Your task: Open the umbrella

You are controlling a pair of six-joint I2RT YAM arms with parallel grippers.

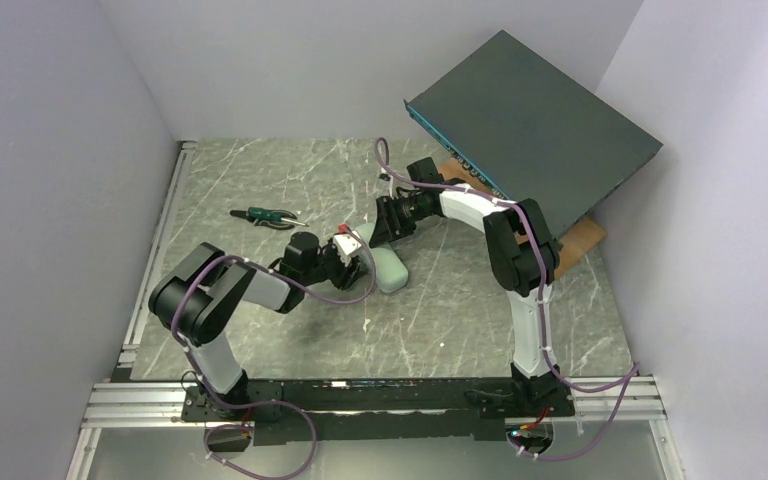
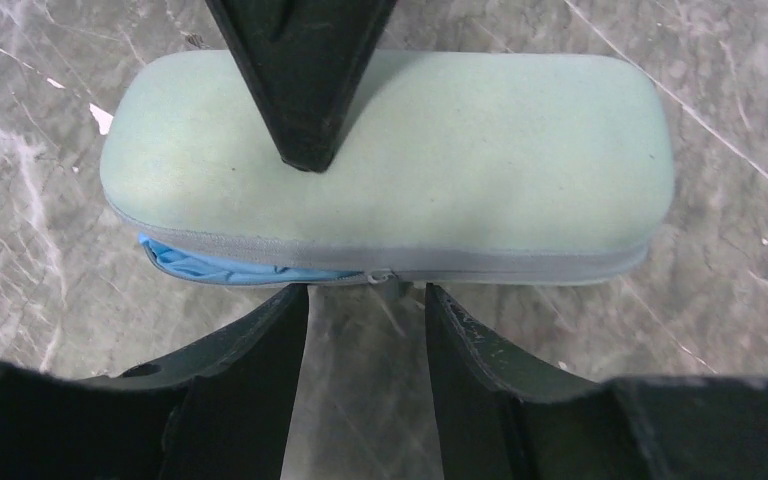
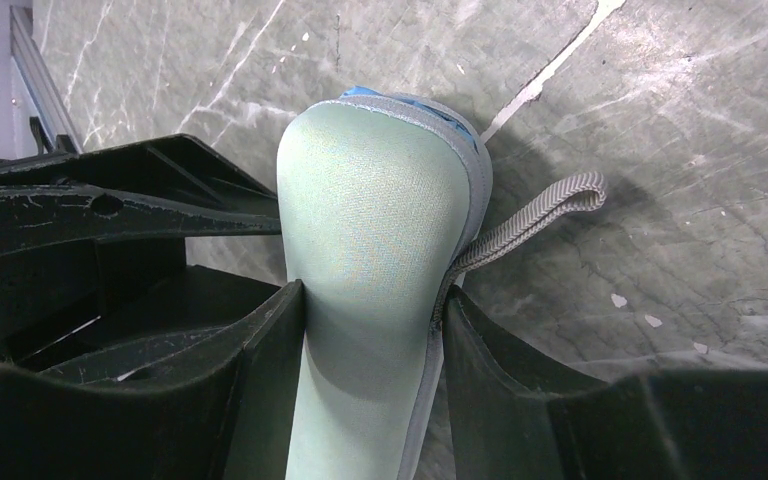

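Observation:
A pale grey-green oblong case (image 1: pixel 392 270) lies on the marble table. Its zipper is partly open, and the umbrella's sky-blue fabric (image 2: pixel 210 265) shows through the gap at one end; it also shows at the case's far tip in the right wrist view (image 3: pixel 360 92). The shaft and handle are hidden inside. My right gripper (image 3: pixel 375 300) is shut on the case (image 3: pixel 370 220), one finger on each side. My left gripper (image 2: pixel 365 300) is open, its tips right at the case's seam on either side of the zipper pull (image 2: pixel 380 275). One right finger (image 2: pixel 300 80) rests across the case top.
A big dark-grey flat box (image 1: pixel 530 130) leans at the back right on a brown board (image 1: pixel 585 235). Green-handled pliers (image 1: pixel 265 217) lie at the back left. A grey strap loop (image 3: pixel 540 210) hangs off the case. Walls close in both sides.

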